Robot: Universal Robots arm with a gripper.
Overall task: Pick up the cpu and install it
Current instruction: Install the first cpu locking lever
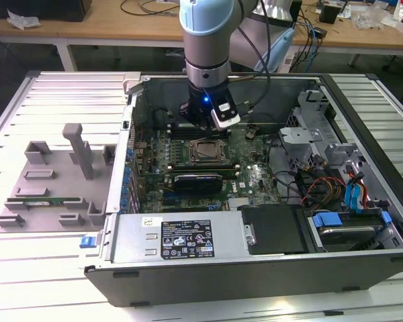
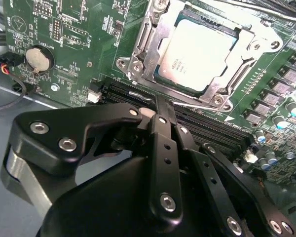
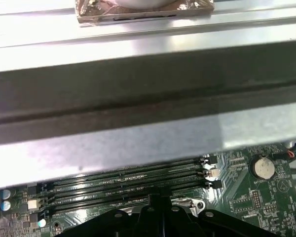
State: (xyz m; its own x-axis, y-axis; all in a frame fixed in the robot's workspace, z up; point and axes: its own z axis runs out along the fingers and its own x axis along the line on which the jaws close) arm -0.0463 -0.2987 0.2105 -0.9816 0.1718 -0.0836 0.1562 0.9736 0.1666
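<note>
Gripper: black gripper (image 2: pixel 160 106) hangs inside the open computer case (image 1: pixel 269 268), above the motherboard (image 1: pixel 252 176); in the second wrist view its fingers (image 2: pixel 164 148) are pressed together with nothing between them.
Cpu: the cpu (image 2: pixel 197 54) lies flat in the socket (image 2: pixel 153 49), silver top up, with the metal frame around its edges; it sits apart from the fingertips, on the far side of the memory slots (image 2: pixel 207 131); in the exterior view the socket (image 1: pixel 206 151) is at 6 o'clock from the gripper (image 1: pixel 205 121).
Memory slots: 4 long black slots (image 3: pixel 123 185) run empty between the fingertips and the case wall in the first wrist view.
Coin battery: round silver cell (image 2: pixel 39 59) on the board, also in the first wrist view (image 3: pixel 263 168).
Fixture: grey plastic fixture (image 1: pixel 54 181) lies outside the case, at 9 o'clock of it in the exterior view; a green memory stick (image 1: pixel 43 200) rests on it.
</note>
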